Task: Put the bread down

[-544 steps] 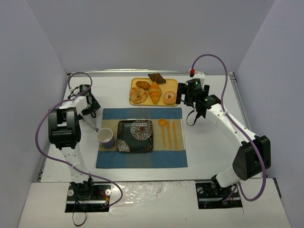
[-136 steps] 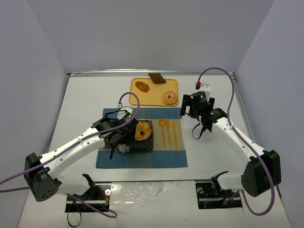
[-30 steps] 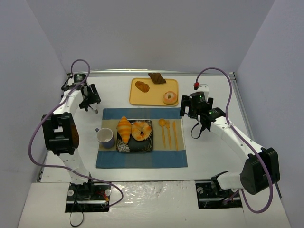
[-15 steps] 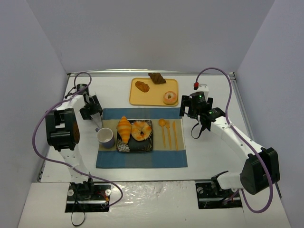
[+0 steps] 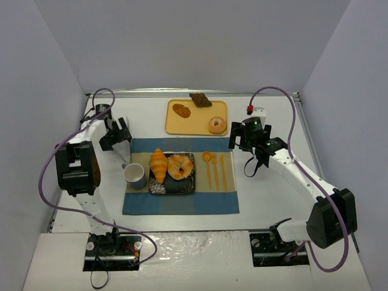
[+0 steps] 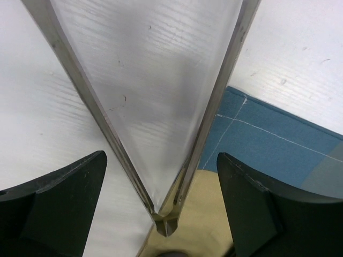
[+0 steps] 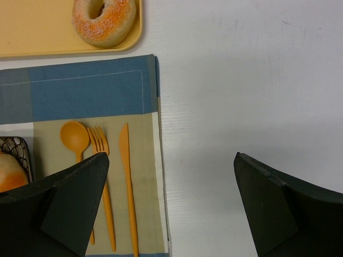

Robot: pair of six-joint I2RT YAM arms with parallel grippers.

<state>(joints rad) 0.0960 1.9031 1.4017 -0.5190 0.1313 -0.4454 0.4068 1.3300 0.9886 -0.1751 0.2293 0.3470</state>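
Croissant (image 5: 158, 165) on the left half of a dark flowered plate (image 5: 173, 185), lying lengthwise, a round bun (image 5: 180, 166) just beside it on the right: two pieces of bread there, clear of both arms. From the right wrist, only a corner of that plate and a sliver of the bun, cut off at the left edge. Plate on a blue and beige mat (image 5: 182, 205); one cup (image 5: 134, 175) at the mat's left edge, just beside the plate. Right of the plate, one orange spoon (image 7: 74, 136), one fork (image 7: 97, 140) and one knife (image 7: 124, 155) side by side; spoon's handle partly behind a finger, knife's end cut off. Beyond the mat, one yellow tray (image 5: 197, 121) with three pieces: brown roll (image 5: 181, 110), dark pastry (image 5: 200, 99) at the far rim, sugared doughnut (image 5: 216, 125). Right gripper (image 7: 171, 160) over the bare white surface (image 5: 273, 200) right of the mat, fingers wide apart, nothing between. Left gripper (image 6: 161, 160) near the mat's far left corner, black fingers either side of metal tongs (image 6: 163, 225); touching the tongs' arms or just clear, cannot tell; tongs' upper ends out of frame.
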